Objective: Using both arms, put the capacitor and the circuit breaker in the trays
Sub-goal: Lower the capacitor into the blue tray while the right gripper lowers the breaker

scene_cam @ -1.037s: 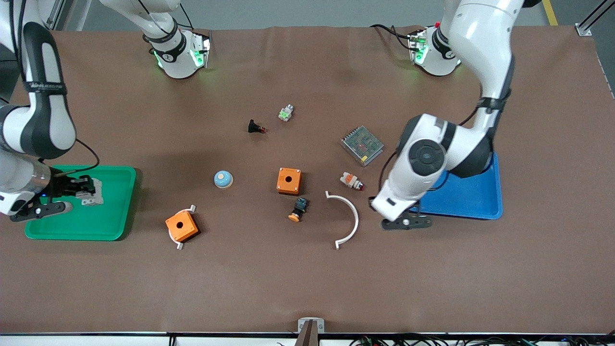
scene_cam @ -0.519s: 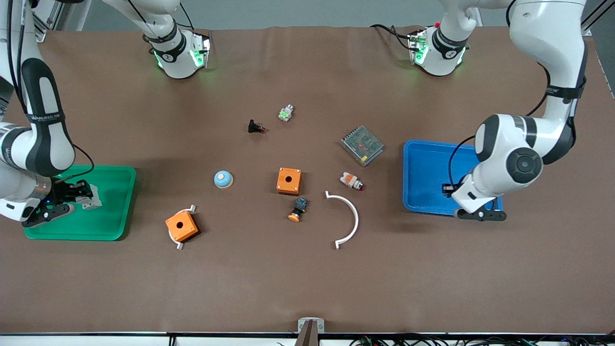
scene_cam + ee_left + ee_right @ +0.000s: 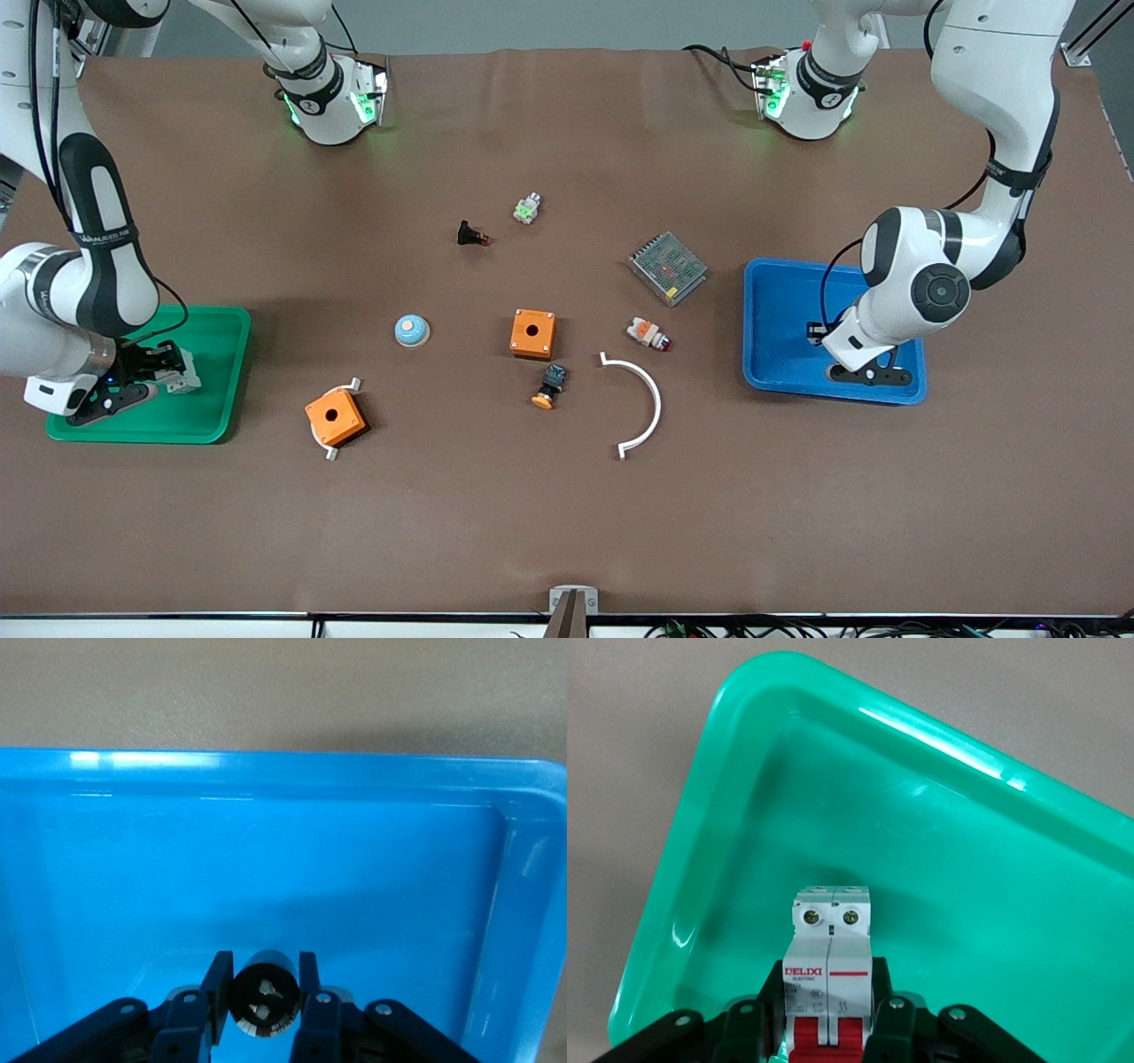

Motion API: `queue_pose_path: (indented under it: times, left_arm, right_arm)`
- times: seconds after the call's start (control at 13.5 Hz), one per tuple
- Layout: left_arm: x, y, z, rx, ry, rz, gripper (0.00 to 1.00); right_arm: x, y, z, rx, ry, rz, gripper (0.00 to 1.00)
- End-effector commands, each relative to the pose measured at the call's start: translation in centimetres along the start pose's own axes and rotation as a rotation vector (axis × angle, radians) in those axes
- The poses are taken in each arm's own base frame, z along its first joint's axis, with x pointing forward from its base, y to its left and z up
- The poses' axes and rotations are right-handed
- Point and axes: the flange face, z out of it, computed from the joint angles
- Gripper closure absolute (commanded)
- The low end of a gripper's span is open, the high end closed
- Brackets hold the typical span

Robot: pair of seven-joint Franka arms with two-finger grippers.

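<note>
My left gripper [image 3: 817,335] is over the blue tray [image 3: 780,292] and is shut on the capacitor [image 3: 263,992], a small black cylinder with pale terminals on its end, held between the fingers just above the tray floor [image 3: 266,859]. My right gripper [image 3: 168,365] is over the green tray [image 3: 213,354] and is shut on the circuit breaker [image 3: 830,970], a white block with red levers; it shows in the front view as a pale block [image 3: 182,379]. It hangs over the tray floor [image 3: 939,868].
On the brown table between the trays lie two orange boxes [image 3: 532,333] [image 3: 335,418], a black-and-orange push button [image 3: 549,386], a white curved strip [image 3: 642,403], a white-orange-red connector [image 3: 647,333], a metal mesh box [image 3: 667,268], a blue dome [image 3: 411,330], a black red-tipped part [image 3: 470,235] and a green-white piece [image 3: 527,209].
The left arm swung from beside the blue tray, across it toward the left arm's end, then back a little over the tray. The right gripper shifted a little within the green tray.
</note>
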Motion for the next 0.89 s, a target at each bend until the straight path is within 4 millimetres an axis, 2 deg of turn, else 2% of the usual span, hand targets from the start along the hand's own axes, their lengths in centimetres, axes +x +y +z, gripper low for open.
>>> queue_pose_path:
  times: [0.0, 0.07, 0.15, 0.22, 0.37, 0.44, 0.52, 0.67, 0.81]
  left_arm:
    - [-0.3, 0.1, 0.0, 0.004, 0.01, 0.009, 0.75]
    - [-0.2, 0.2, 0.3, 0.006, 0.006, 0.012, 0.59]
    - [-0.1, 0.3, 0.3, 0.006, 0.006, 0.013, 0.4]
    - [-0.1, 0.3, 0.2, 0.006, 0.009, 0.013, 0.32]
    - [0.2, 0.3, -0.4, 0.005, 0.021, 0.014, 0.25]
    - [0.7, 0.4, -1.5, 0.005, 0.041, 0.017, 0.19]
    - [1.7, 0.8, -3.2, 0.005, 0.073, 0.023, 0.01]
    - [3.6, 2.3, -7.2, -0.002, 0.118, 0.037, 0.0]
    - [5.2, 2.5, -12.0, 0.002, 0.11, 0.043, 0.0]
  right_arm:
    - [0.4, 0.3, 0.5, 0.01, 0.011, -0.015, 0.73]
    - [0.5, 0.2, 0.6, 0.01, 0.009, -0.017, 0.5]
    - [0.7, 0.0, 0.5, 0.011, 0.008, -0.018, 0.21]
    - [0.9, -0.2, -0.1, 0.009, 0.008, -0.022, 0.0]
    - [1.4, -0.4, -1.8, 0.017, -0.002, -0.028, 0.0]
    - [1.6, -0.3, -3.5, 0.025, -0.011, -0.029, 0.0]
    - [2.4, -0.4, -5.6, 0.028, -0.009, -0.034, 0.0]
    - [3.1, 0.0, -9.7, 0.031, -0.008, -0.032, 0.0]
    - [3.7, -0.3, -13.6, 0.076, 0.023, -0.018, 0.0]
